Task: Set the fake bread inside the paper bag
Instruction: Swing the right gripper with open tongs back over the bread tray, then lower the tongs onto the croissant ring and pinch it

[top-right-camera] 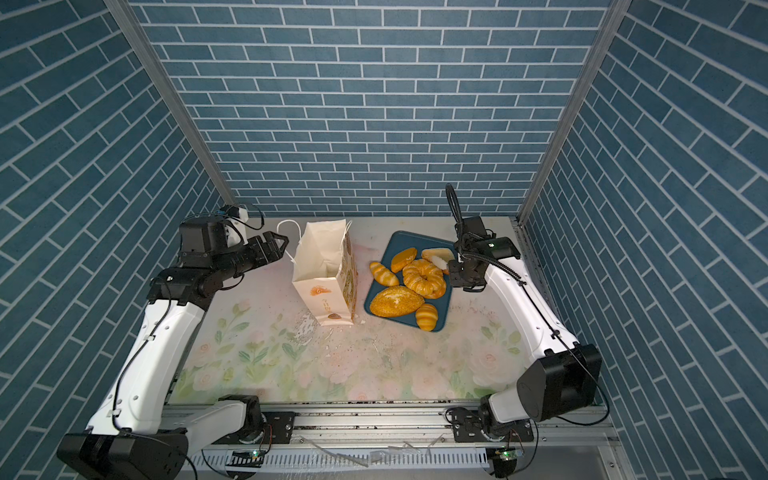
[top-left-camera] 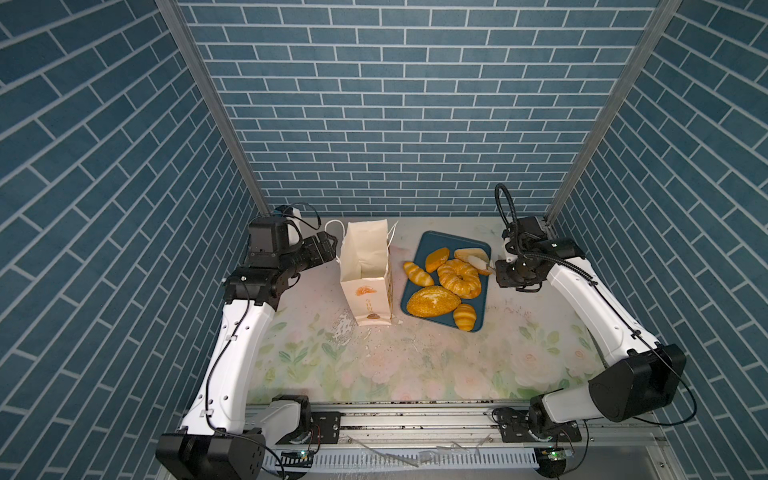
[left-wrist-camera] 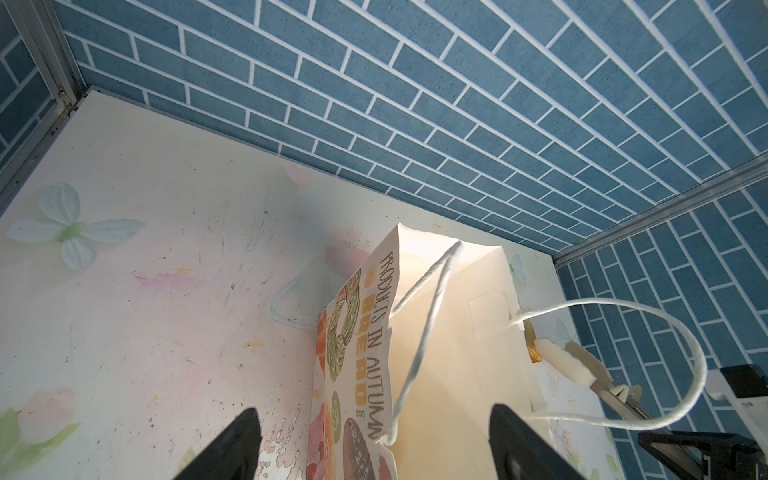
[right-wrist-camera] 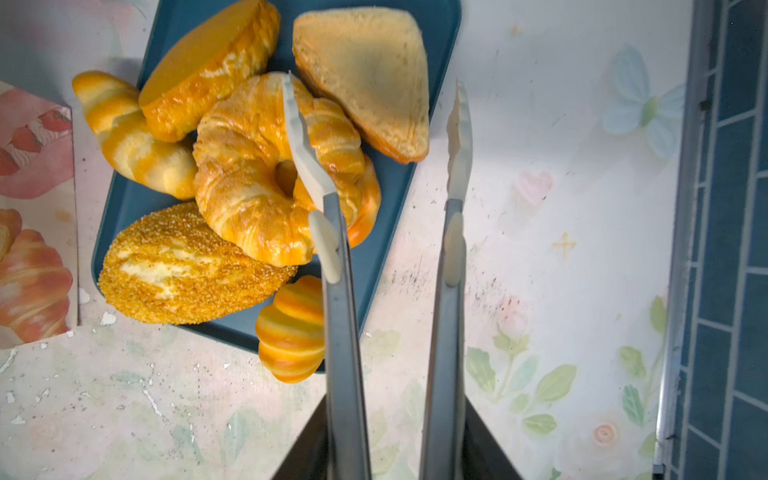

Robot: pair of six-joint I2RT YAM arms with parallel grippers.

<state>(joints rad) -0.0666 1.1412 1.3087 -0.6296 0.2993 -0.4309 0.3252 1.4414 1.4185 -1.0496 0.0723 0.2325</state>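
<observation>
The paper bag stands upright and open-mouthed at mid-table. My left gripper is open beside the bag's left rim, its jaws either side of the rim corner without touching. The fake bread lies on a dark blue tray: twisted ring, large loaf, tan triangle, oval bun, striped roll, small croissant. My right gripper is shut on metal tongs. Their tips stand apart above the ring and the tray's right edge.
The striped roll overhangs the tray's left edge, close to the bag. One cord handle of the bag loops out toward the tray. Blue brick walls enclose the table on three sides. Paint flakes lie on the floral tabletop in front of the bag.
</observation>
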